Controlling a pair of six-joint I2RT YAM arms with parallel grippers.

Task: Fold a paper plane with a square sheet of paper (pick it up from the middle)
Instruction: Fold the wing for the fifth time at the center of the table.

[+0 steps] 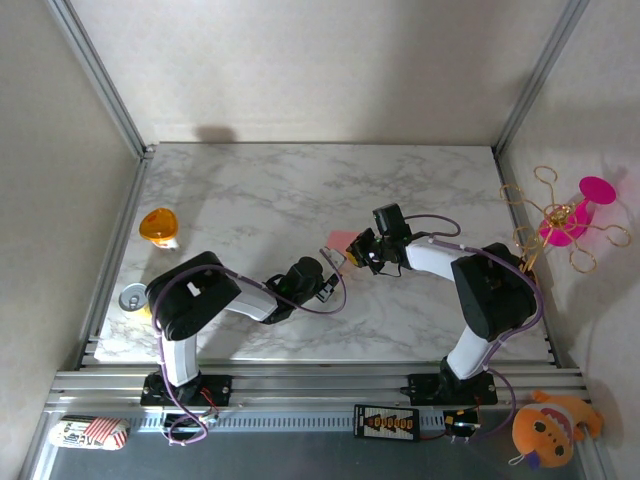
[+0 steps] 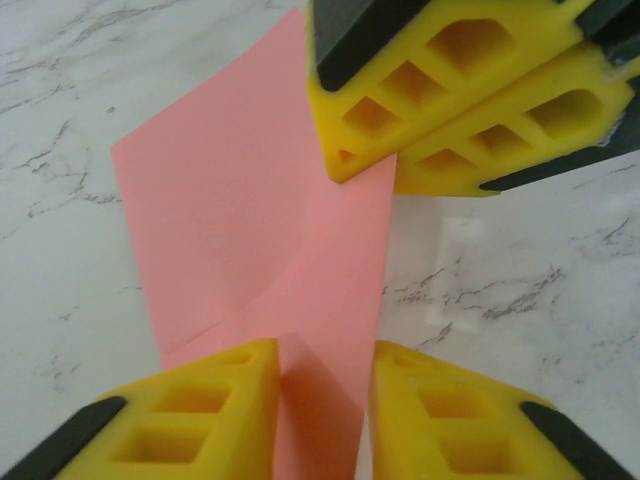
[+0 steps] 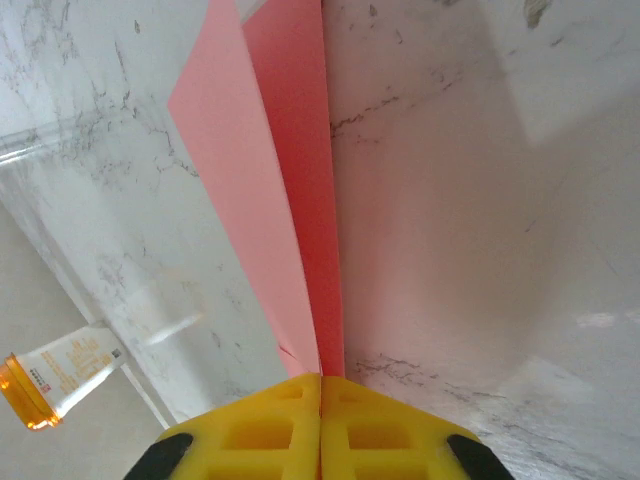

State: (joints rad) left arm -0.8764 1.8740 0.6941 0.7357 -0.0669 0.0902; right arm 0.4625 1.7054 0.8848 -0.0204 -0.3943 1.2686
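Light, floppy salmon-pink paper sheet (image 2: 250,200): grip at the crease, where the right hand (image 3: 321,378) pinches it; the left hand (image 2: 325,350) straddles it, jaws apart.

Nothing printed here can be read as a word, number or brand. In the right wrist view, a clear orange-ended bottle (image 3: 62,372) near the edge of the tabletop (image 3: 470,200) carries a pale label with fine dark print, but the lines are too small and blurred to make out. In the top view, a white packet (image 1: 88,432) with red stripes and dark marks lies on the frame by the left arm's base, and it is illegible. A black strip (image 1: 387,423) with yellow marks sits between the two bases and is equally unreadable.
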